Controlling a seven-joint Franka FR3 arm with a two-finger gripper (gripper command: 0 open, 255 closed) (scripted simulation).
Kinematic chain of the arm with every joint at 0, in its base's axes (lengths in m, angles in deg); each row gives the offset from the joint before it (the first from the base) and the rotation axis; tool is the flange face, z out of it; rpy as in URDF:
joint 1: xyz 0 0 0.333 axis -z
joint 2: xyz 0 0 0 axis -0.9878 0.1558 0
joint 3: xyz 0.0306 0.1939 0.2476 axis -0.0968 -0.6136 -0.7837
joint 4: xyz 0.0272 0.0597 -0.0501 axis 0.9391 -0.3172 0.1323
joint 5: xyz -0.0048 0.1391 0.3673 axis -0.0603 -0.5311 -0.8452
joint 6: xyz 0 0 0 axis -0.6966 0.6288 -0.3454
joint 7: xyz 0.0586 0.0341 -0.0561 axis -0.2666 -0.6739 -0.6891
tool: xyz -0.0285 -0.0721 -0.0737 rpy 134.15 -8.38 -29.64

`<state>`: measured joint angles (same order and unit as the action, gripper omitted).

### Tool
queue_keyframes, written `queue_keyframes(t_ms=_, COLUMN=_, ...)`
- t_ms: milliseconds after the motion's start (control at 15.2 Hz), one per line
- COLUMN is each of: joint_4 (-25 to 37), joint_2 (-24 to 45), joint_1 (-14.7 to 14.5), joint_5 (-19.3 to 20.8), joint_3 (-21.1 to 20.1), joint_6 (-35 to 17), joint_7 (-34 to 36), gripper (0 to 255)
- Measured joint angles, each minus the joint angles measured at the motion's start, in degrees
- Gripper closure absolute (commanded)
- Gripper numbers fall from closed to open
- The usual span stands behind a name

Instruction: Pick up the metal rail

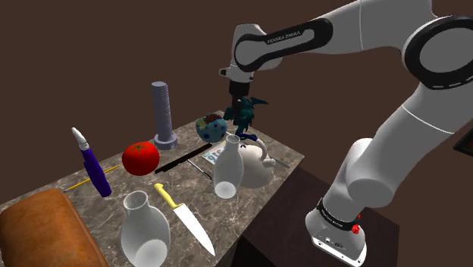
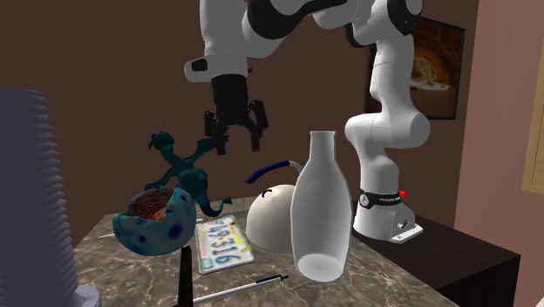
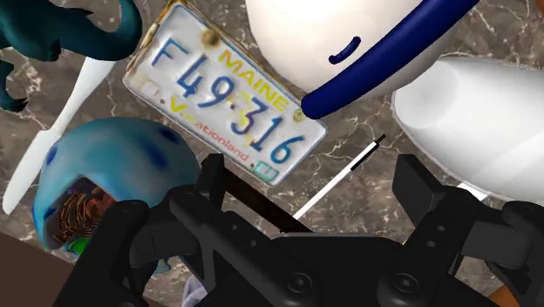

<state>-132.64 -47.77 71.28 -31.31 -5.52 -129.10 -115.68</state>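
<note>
The metal rail (image 1: 180, 160) is a thin, dark, straight bar lying flat on the marble table (image 1: 282, 155), between a tomato and a licence plate (image 1: 212, 157). In the second exterior view the rail (image 2: 185, 275) runs toward the camera beside a blue bowl (image 2: 155, 222). My gripper (image 2: 234, 139) hangs open in the air well above the table, near a teal dragon figure (image 2: 183, 174). In the wrist view the rail (image 3: 253, 202) shows under the gripper (image 3: 314, 187), close to one finger (image 3: 209, 179) and partly hidden by the hand. Nothing is held.
Around the rail stand a white teapot (image 1: 254, 163) with a blue handle, a white vase (image 1: 227, 168), a red tomato (image 1: 140, 158), and a tall grey bolt (image 1: 161, 114). A thin pen (image 3: 340, 179) lies by the plate. Nearer are a yellow-handled knife (image 1: 186, 218), a second vase (image 1: 144, 231) and a loaf (image 1: 42, 231).
</note>
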Motion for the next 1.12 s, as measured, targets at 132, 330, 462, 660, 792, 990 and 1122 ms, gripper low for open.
queue_keyframes(t_ms=132, joint_4=1.89, joint_2=4.43, joint_1=-0.88, joint_5=-1.39, joint_3=-0.09, joint_6=-1.92, joint_7=-4.44, gripper=0)
queue_keyframes(t_ms=330, joint_4=6.46, joint_2=11.07, joint_1=-1.94, joint_5=-3.39, joint_3=-0.75, joint_6=-3.09, joint_7=-10.7, gripper=0)
queue_keyframes(t_ms=462, joint_4=10.1, joint_2=14.76, joint_1=-2.54, joint_5=-4.42, joint_3=-1.55, joint_6=-2.54, joint_7=-14.34, gripper=0)
queue_keyframes(t_ms=660, joint_4=14.91, joint_2=21.01, joint_1=-3.09, joint_5=-5.8, joint_3=-2.9, joint_6=-3.04, joint_7=-20.09, gripper=0)
queue_keyframes(t_ms=792, joint_4=17.68, joint_2=24.78, joint_1=-3.48, joint_5=-6.46, joint_3=-4.05, joint_6=-3.48, joint_7=-23.54, gripper=0)
queue_keyframes(t_ms=990, joint_4=22.93, joint_2=29.95, joint_1=-4.19, joint_5=-6.88, joint_3=-5.95, joint_6=-2.64, joint_7=-27.98, gripper=0)
queue_keyframes(t_ms=1122, joint_4=26.91, joint_2=33.52, joint_1=-4.61, joint_5=-6.93, joint_3=-7.21, joint_6=-1.75, joint_7=-30.85, gripper=0)
